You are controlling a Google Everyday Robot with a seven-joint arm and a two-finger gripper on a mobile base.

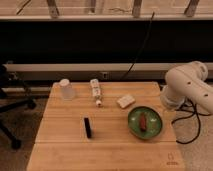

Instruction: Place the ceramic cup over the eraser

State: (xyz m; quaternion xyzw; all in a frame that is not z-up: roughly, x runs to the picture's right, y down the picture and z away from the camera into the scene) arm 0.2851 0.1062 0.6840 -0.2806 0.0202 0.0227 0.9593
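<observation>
A pale cup (66,89) stands upside down at the back left corner of the wooden table (60,145). A small pale rectangular block (126,101), which looks like the eraser, lies at the back right of centre, well apart from the cup. Only the white joints of my arm (186,88) show, at the table's right edge beside the block. The gripper itself is out of view.
A small white bottle (95,91) lies on its side between cup and block. A green plate (144,122) holding a reddish-brown item sits at the right. A black bar-shaped object (88,127) lies mid-table. An office chair (10,105) stands at the left. Cables hang at the right.
</observation>
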